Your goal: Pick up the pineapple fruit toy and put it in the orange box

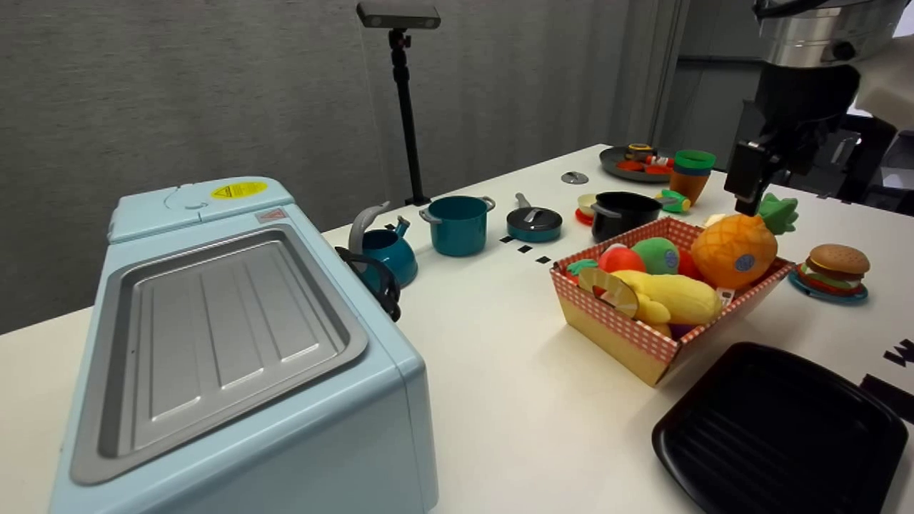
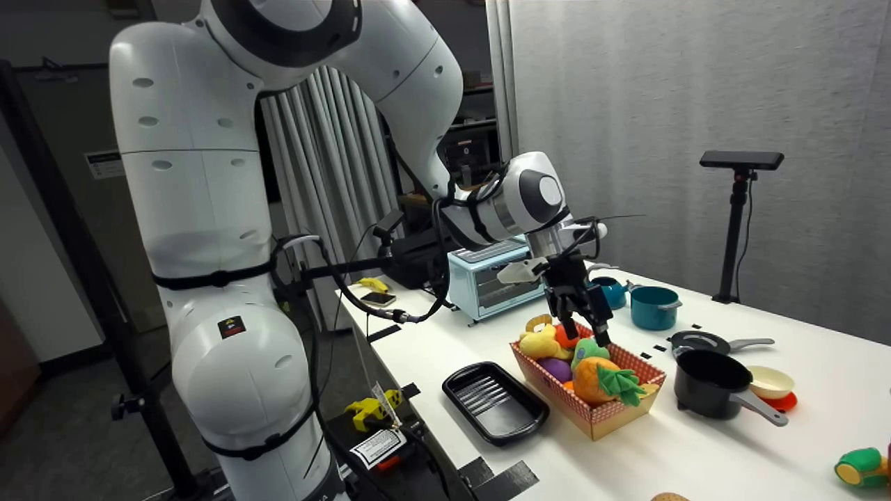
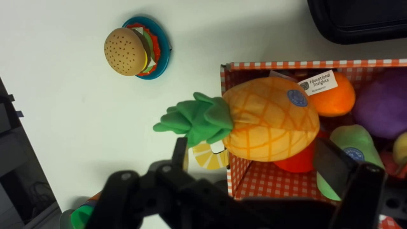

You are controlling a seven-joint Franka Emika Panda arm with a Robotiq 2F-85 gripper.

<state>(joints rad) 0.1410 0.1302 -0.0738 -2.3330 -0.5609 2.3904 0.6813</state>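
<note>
The pineapple fruit toy has a rounded orange body and a green crown. It lies at one end of the orange box in both exterior views [image 1: 735, 246] [image 2: 593, 379]. It also shows in the wrist view [image 3: 270, 119], its crown hanging over the box's short edge. The orange box has orange-red checked insides and tan outer walls [image 1: 607, 346] [image 2: 557, 407]; its checked rim [image 3: 305, 65] shows in the wrist view. It holds several other fruit toys. My gripper [image 1: 747, 203] [image 2: 588, 336] [image 3: 251, 148] is above the box with fingers wide apart and nothing between them.
A black tray [image 1: 778, 428] [image 2: 495, 403] stands beside the box. A burger toy [image 1: 835, 268] [image 3: 125, 52] sits near the crown end. A black pot [image 1: 625, 215] [image 2: 710, 386], teal pots [image 1: 458, 227] and a light-blue appliance [image 1: 385, 421] stand around it.
</note>
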